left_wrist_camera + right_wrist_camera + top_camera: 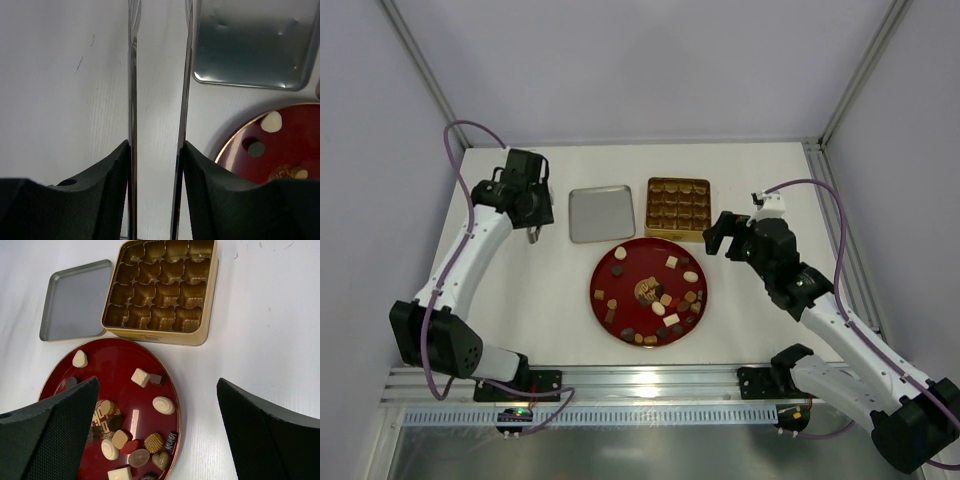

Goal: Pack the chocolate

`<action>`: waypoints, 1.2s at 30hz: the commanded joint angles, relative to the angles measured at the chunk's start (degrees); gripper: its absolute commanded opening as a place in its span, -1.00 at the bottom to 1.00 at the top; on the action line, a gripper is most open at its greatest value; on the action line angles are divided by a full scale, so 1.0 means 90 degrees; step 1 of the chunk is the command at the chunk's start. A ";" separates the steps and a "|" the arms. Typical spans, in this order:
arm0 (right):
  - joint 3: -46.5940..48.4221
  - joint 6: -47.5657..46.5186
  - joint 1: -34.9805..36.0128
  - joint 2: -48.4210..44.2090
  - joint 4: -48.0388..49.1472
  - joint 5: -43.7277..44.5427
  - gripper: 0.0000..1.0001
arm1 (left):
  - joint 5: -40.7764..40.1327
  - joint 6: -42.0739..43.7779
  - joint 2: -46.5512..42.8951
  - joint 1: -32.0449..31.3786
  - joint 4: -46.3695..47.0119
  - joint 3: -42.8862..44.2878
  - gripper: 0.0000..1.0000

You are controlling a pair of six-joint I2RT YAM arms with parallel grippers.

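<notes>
Several chocolates (672, 262) in dark brown, caramel and cream-white lie scattered on the round red plate (645, 262). The right wrist view shows them on the plate (115, 370), among them a white oval one (164, 405). The square gold tin (648, 210) behind the plate has empty cells, as the right wrist view (165, 336) shows. My right gripper (720, 240) hovers at the plate's right rim, wide open and empty (157, 381). My left gripper (532, 236) is over bare table left of the lid, holding thin metal tongs, their arms slightly apart with nothing between them (157, 125). A cream chocolate (272, 121) shows at that view's right.
The tin's silver lid (601, 214) lies flat, inside up, left of the tin and behind the plate; it also shows in the left wrist view (250, 45) and the right wrist view (75, 300). White walls and metal frame posts enclose the table.
</notes>
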 commanded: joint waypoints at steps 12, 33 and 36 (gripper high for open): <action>0.0115 0.0011 0.0008 0.0014 0.0131 0.0117 1.00 | 0.0644 -0.0273 -0.1629 -0.1083 -0.0891 0.0075 -0.10; 0.0008 0.0099 0.0008 -0.0054 0.0023 0.0156 0.99 | 0.0547 -0.0995 -0.1835 -0.3583 -0.0882 -0.0910 -0.12; -0.0012 0.0108 0.0008 -0.0064 0.0014 0.0156 0.99 | 0.0528 -0.1074 -0.1796 -0.3671 -0.0804 -0.1077 -0.12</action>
